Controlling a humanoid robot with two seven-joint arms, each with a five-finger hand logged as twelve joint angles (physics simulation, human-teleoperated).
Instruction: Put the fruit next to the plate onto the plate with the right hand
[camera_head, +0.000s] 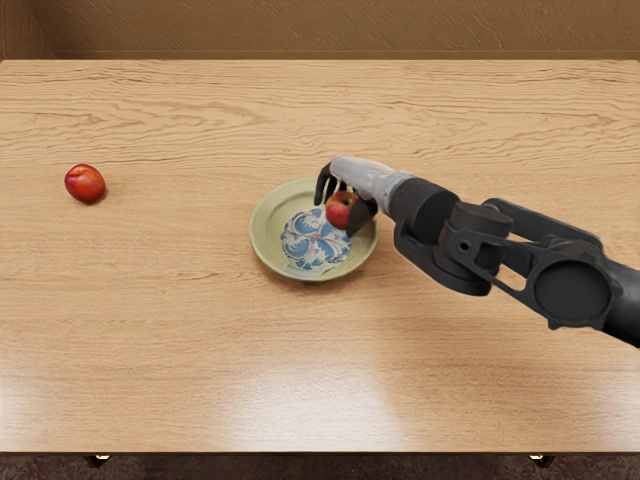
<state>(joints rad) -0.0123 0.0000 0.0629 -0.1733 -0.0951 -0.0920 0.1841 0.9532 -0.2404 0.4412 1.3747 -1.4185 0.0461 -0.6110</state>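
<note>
A round plate (268, 240) with a pale green rim and a blue-and-white pattern in its centre lies in the middle of the wooden table. My right hand (342, 198) hangs over the plate's right side, its dark fingers curled around a red apple (340, 209). The apple is held just above the plate's inner right part; whether it touches the plate I cannot tell. The right arm comes in from the right edge of the picture. The left arm is out of view.
A second red fruit (85, 183) lies alone at the far left of the table (320, 380). The table's front edge runs along the bottom of the picture and a wall stands behind its far edge.
</note>
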